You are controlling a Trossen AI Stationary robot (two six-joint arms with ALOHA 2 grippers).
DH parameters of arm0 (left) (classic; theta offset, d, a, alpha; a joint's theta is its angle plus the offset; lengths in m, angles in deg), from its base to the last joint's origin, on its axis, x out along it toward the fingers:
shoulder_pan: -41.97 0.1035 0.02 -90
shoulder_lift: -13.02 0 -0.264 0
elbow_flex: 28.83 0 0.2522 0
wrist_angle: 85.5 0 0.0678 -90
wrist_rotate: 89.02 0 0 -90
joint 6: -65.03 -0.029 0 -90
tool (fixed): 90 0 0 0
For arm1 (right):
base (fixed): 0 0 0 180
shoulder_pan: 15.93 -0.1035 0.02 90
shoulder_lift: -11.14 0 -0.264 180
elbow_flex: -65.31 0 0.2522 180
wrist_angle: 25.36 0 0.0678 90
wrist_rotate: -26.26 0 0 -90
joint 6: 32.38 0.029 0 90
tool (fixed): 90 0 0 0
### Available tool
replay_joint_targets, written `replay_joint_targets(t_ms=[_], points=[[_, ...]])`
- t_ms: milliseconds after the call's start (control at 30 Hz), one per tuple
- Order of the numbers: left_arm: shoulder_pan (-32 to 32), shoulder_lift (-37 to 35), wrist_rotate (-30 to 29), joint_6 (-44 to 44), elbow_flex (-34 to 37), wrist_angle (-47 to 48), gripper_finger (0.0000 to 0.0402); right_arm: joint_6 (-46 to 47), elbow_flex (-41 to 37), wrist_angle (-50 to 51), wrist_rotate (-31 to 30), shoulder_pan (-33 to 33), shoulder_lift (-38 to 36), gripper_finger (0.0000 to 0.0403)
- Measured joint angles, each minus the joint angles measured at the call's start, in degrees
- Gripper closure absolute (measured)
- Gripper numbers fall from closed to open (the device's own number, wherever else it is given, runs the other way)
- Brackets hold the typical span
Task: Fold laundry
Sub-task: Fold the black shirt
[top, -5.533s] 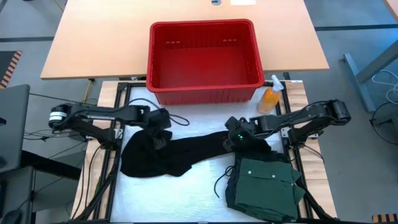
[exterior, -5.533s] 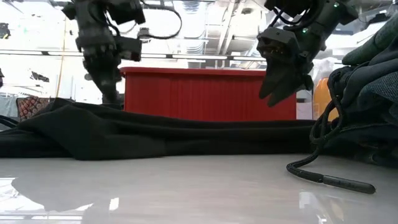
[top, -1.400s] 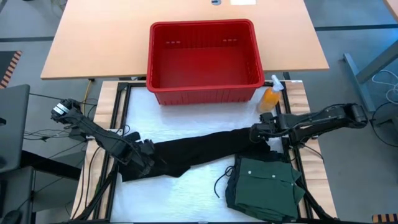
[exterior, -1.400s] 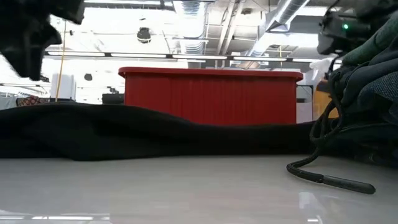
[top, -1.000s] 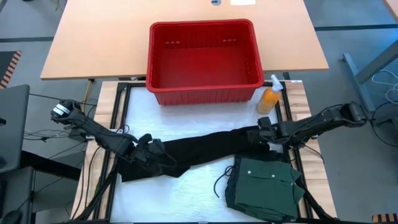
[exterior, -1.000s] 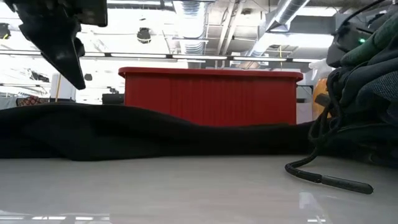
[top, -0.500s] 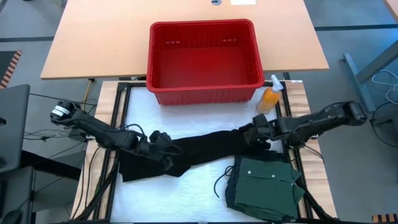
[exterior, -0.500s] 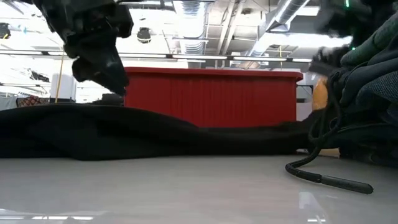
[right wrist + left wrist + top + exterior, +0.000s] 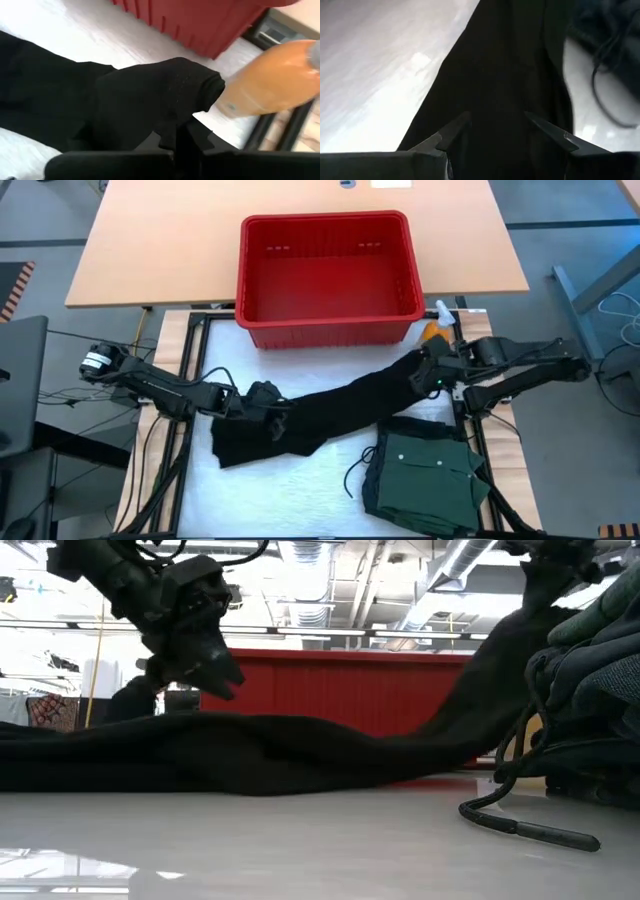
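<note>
A long black garment (image 9: pixel 300 420) lies across the white table top. Its left part rests on the table and its right end rises to my right gripper (image 9: pixel 425 372), which is shut on it near the orange bottle. In the low view the cloth slants up (image 9: pixel 480 670) toward that gripper (image 9: pixel 545 565). My left gripper (image 9: pixel 275 402) hangs open just above the garment's left part (image 9: pixel 500 75), with its fingers (image 9: pixel 455 131) apart and nothing between them. A folded green shirt (image 9: pixel 425 480) lies on a dark pile at the near right. My right gripper pinches the garment's bunched right end (image 9: pixel 172 107) between its two fingers (image 9: pixel 200 137), coming slanting from above. Several folds of cloth are gathered there. That end is lifted clear, and the rest runs down, fairly taut, to the left part (image 9: pixel 240 445) lying on the table.
A red plastic basket (image 9: pixel 330 325) stands at the table's far edge. The orange spray bottle (image 9: pixel 270 75) stands beside it, close to my right gripper. A black drawstring (image 9: pixel 530 830) trails from the dark pile onto the bare white surface at the near middle.
My right gripper has shut on the garment's right end and risen steeply, lifting that end off the table. My left gripper, still open, has moved toward the table's right over the garment and sunk a little. The garment's left part has slid to the right.
</note>
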Motion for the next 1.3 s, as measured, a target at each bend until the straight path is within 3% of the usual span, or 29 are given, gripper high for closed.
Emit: replay_joint_targets(t_ms=[133, 267, 467, 567, 767, 933, 1133, 1300], points=[[1.78, 3.16, 2.35, -2.65, 0.61, -8.24, 0.0236, 0.0, 1.84, 3.83, 1.31, -0.08, 0.04, 0.0374], [3.82, 11.23, 7.21, -5.65, -0.69, -18.88, 0.0236, -0.25, 5.02, 5.45, 1.99, -0.1, 0.02, 0.0374], [7.67, 27.06, 13.61, -10.19, -11.74, -23.66, 0.0237, -2.15, 10.25, 5.92, 2.19, -0.08, 0.0, 0.0374], [9.51, 35.2, 17.87, -12.86, -21.19, -20.02, 0.0237, -4.37, 12.41, 6.32, 3.97, -0.06, 0.31, 0.0374], [11.84, 48.68, 19.68, -19.61, -43.07, -0.36, 0.0237, -9.35, 19.49, 7.38, 9.41, -0.12, 0.88, 0.0374], [12.48, 56.73, 23.88, -26.44, -59.06, 2.56, 0.0237, -11.85, 27.92, 9.6, 11.26, -0.08, 1.28, 0.0374], [13.59, 62.23, 26.31, -32.92, -76.53, 7.49, 0.0237, -14.41, 36.54, 9.65, 11.24, -0.1, 1.99, 0.0374], [15.14, 61.15, 26.68, -39.34, -82.16, 19.6, 0.0237, -14.44, 37.39, 9.68, 11.24, -0.08, 2.14, 0.0374]])
